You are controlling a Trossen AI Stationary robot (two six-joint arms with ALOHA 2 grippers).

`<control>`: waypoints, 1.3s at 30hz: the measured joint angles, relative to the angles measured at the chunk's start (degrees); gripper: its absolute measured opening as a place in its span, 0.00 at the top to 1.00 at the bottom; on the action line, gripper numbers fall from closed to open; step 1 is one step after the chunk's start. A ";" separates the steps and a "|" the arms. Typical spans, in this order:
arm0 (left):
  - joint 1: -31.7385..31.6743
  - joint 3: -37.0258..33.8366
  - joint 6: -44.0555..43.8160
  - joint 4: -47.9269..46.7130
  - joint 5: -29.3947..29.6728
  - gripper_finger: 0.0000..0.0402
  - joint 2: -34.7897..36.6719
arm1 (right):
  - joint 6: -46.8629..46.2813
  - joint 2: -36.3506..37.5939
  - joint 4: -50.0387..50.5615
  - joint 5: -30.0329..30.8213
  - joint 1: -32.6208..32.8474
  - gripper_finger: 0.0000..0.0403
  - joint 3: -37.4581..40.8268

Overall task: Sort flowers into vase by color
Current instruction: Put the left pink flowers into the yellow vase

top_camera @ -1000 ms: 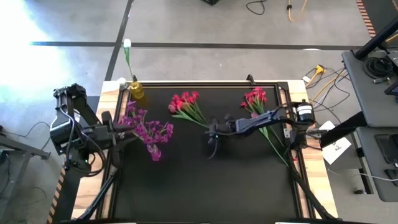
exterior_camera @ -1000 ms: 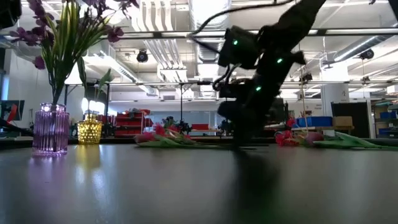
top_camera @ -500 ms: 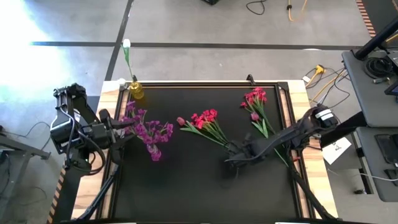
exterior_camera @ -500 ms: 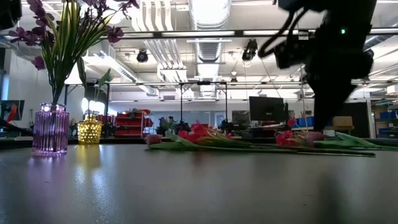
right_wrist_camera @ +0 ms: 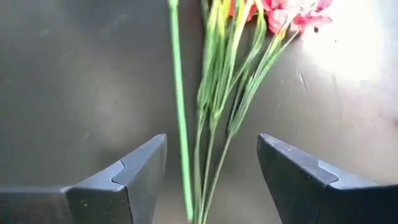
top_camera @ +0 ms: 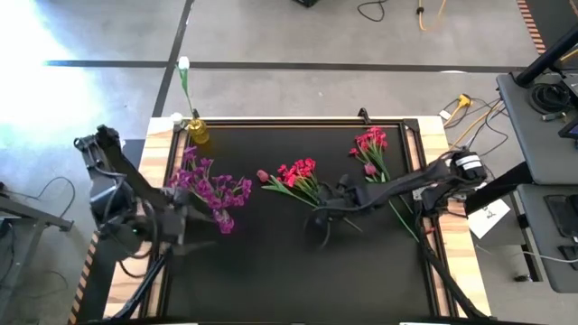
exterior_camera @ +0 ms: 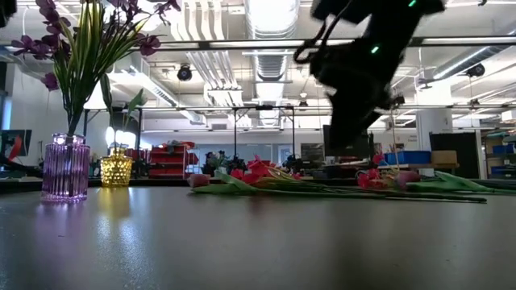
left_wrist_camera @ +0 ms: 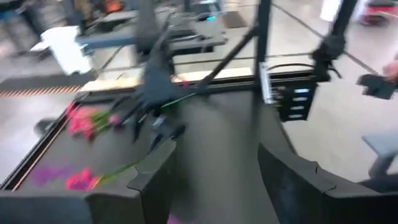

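A red-pink bunch of flowers lies flat at the middle of the black table, beside a pink bud. Their stems run toward my right gripper. That gripper hangs open above the stem ends, one finger on each side, touching nothing. It is well off the table top in the low view. A second red-pink bunch lies at the far right. Purple flowers stand in the purple vase. The yellow vase holds a white tulip. My left gripper is open at the near left.
The two vases stand along the table's left side, the yellow one at the far-left corner. The second bunch's long stems run under my right arm toward the right edge. The near half of the black mat is bare.
My right gripper has dragged the red-pink bunch toward the right and near edges and laid it down. It has then opened, let go, risen, and moved back toward the left. My left gripper has drawn away from the purple vase toward the near edge.
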State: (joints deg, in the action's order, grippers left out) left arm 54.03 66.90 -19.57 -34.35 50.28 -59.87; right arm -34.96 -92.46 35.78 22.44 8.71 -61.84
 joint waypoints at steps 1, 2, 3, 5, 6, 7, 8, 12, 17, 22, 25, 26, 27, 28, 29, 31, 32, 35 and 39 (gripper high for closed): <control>-1.79 -0.29 2.92 2.46 -2.37 0.49 -0.64 | 1.11 -0.97 -1.70 -0.01 -1.14 0.41 0.00; -3.86 -0.47 4.78 3.63 -4.54 0.50 -1.23 | 2.08 -1.90 -3.86 0.00 -2.27 0.42 0.00; -6.25 -0.63 6.35 4.58 -6.38 0.50 -1.74 | 3.01 -2.89 -5.76 -0.02 -3.41 0.43 0.00; -11.36 -0.69 8.29 5.70 -10.05 0.51 -2.64 | 4.59 -5.16 -9.12 0.00 -5.63 0.46 0.00; -13.98 -0.56 9.10 5.54 -11.97 0.51 -2.96 | 5.29 -6.25 -10.50 -0.06 -6.70 0.47 0.00; -16.19 -0.33 10.16 5.45 -13.71 0.51 -3.08 | 5.65 -7.36 -11.09 -0.19 -7.81 0.49 0.00; -18.24 0.10 11.37 5.38 -14.97 0.51 -3.01 | 5.68 -8.47 -11.39 -0.54 -8.85 0.50 0.00; -22.93 3.18 17.73 5.80 -16.74 0.51 -0.38 | 6.45 -11.83 -13.16 -4.54 -12.15 0.58 -0.05; -27.59 4.85 21.09 5.72 -16.81 0.51 5.31 | 8.86 -13.30 -16.20 -5.27 -13.58 0.76 -0.17; -34.34 0.98 20.96 5.88 -18.44 0.51 12.16 | 12.10 -8.65 -19.21 -0.18 -13.87 0.95 0.28; -39.46 -3.02 21.01 7.51 -22.45 0.51 15.84 | 15.01 -1.96 -23.56 2.61 -14.35 0.97 -0.06; -41.11 -4.37 21.34 8.85 -24.10 0.51 16.87 | 15.69 -0.09 -24.56 3.18 -14.36 0.97 -0.05; -42.70 -5.74 21.83 10.54 -25.95 0.51 17.93 | 17.02 1.85 -25.85 3.28 -14.36 0.97 0.01; -44.14 -6.88 22.34 12.12 -27.85 0.50 18.88 | 18.83 3.53 -27.79 3.20 -14.36 0.97 0.08; -45.66 -8.18 22.96 14.06 -29.68 0.50 19.84 | 20.77 5.38 -30.15 3.14 -14.29 0.97 0.10; -48.52 -10.93 23.66 18.53 -32.27 0.49 21.04 | 24.81 8.86 -36.11 3.08 -13.59 0.97 0.10; -49.80 -12.29 23.77 20.61 -33.36 0.48 21.29 | 26.74 10.47 -39.33 2.74 -13.13 0.97 0.06; -52.40 -16.70 24.03 27.21 -36.79 0.44 20.96 | 32.94 13.27 -49.36 -1.00 -11.26 0.97 0.18; -52.71 -22.39 27.08 38.61 -39.71 0.39 19.26 | 40.42 14.31 -63.18 -6.49 -8.02 0.98 0.37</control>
State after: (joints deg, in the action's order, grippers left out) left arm 1.32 44.52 7.51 4.26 10.56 -40.61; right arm 5.46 -78.16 -27.40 15.94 0.69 -61.47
